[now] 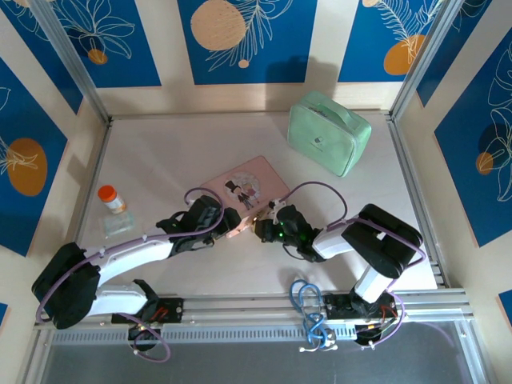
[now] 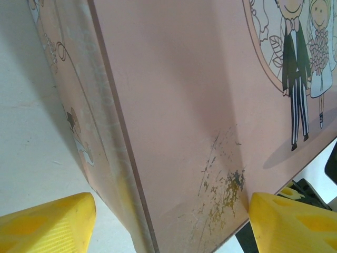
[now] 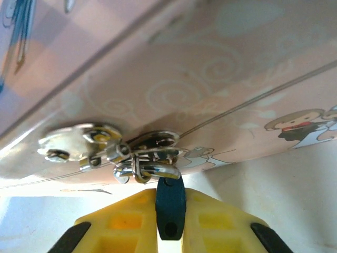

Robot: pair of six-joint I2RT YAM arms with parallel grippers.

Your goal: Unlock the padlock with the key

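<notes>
One tiny bluish metal padlock point(image 3: 170, 199), hung on the clasp point(image 3: 79, 145) at 6 o'clock of one pink bride-and-groom picture tin point(image 1: 244, 188), pinched by the right gripper point(image 3: 169, 216). Left gripper point(image 2: 171, 205) spread astride the tin's corner. One mint fabric case point(image 1: 329, 132) at 1 o'clock.

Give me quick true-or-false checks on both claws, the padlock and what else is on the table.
1. The right claw is shut on the padlock. True.
2. The padlock hangs from the green case. False: it hangs at the clasp of the pink tin.
3. The left claw has one finger on each side of the pink tin's corner. True.
4. The bottle has a blue cap. False: the cap is orange.
</notes>
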